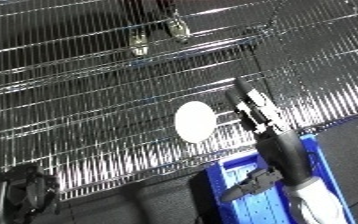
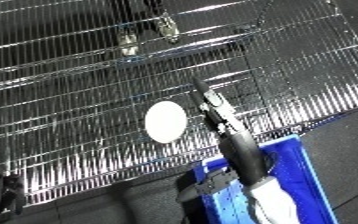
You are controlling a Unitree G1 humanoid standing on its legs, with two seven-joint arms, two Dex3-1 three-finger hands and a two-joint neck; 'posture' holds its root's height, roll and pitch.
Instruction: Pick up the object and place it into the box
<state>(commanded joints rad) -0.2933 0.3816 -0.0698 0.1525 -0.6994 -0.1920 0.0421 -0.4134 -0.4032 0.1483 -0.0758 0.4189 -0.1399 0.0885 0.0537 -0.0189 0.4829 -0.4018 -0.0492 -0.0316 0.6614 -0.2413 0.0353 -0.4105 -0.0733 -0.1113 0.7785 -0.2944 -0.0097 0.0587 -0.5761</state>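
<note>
A white oval object [image 1: 195,121] lies on the wire shelf [image 1: 87,100]. My right hand [image 1: 252,111] reaches up from the lower right with its fingers straight. It sits just to the right of the object, and it does not touch it. A blue bin [image 1: 322,165] stands below the shelf's front edge, under my right forearm. My left hand [image 1: 17,192] is a dark shape at the lower left, low beside the shelf's front edge and far from the object.
The wire shelf fills most of the view and slopes across it; its front edge [image 1: 140,170] runs from lower left to right. Two pale shoes of a person show at the back. Dark floor lies below.
</note>
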